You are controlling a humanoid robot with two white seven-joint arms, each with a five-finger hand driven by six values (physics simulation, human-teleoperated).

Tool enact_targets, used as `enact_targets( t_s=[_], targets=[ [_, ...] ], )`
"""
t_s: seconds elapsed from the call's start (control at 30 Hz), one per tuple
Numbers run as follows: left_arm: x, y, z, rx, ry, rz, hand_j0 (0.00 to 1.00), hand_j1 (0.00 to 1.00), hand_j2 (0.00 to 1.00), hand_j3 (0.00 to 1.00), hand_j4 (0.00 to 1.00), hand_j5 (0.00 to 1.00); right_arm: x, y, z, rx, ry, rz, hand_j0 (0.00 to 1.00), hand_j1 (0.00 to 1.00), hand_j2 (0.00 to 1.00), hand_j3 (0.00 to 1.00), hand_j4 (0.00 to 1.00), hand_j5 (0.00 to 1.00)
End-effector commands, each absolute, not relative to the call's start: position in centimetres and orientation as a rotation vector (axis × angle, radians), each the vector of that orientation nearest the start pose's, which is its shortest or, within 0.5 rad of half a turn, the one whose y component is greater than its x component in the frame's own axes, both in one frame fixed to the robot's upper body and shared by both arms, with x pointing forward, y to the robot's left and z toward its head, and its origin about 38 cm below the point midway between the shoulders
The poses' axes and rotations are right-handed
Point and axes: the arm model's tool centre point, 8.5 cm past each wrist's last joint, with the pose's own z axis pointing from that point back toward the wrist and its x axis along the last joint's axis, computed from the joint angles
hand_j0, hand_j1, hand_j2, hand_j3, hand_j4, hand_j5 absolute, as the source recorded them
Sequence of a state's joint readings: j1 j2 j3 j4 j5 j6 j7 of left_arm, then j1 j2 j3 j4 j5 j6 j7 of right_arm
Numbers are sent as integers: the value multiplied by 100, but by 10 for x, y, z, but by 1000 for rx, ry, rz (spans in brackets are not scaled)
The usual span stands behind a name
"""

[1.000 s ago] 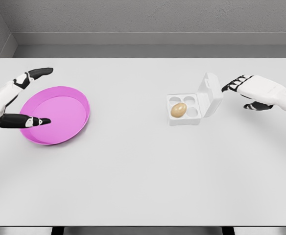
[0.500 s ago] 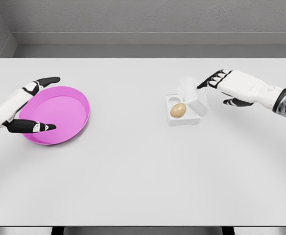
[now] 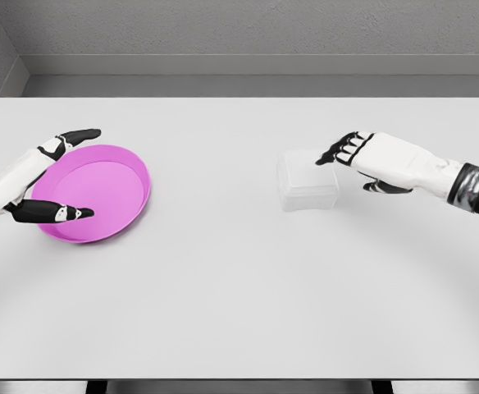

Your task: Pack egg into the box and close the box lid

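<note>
The white egg box (image 3: 307,180) sits right of the table's middle with its lid down flat. The egg is hidden inside it. My right hand (image 3: 344,153) hovers just past the box's upper right corner, its black fingertips (image 3: 335,153) curled downward over the lid edge and holding nothing. My left hand (image 3: 55,176) rests at the far left beside the pink plate, fingers spread.
A pink round plate (image 3: 100,191) lies on the left of the white table (image 3: 239,279). A grey wall runs behind the table's far edge.
The right hand swept left and pushed the lid from upright to fully down over the egg. The left hand shifted slightly between the first two frames, then stayed.
</note>
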State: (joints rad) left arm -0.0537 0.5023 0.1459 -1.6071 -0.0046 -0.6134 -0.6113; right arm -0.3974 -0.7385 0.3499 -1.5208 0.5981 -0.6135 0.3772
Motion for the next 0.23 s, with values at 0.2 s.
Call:
enact_targets(
  t_s=[0.2],
  targets=[
    [350,356,189,174,-1920,-1193,100,100,100,100,100,100,405,-374,233,-744,-1470,1904,100,100,100,100,100,100]
  ],
)
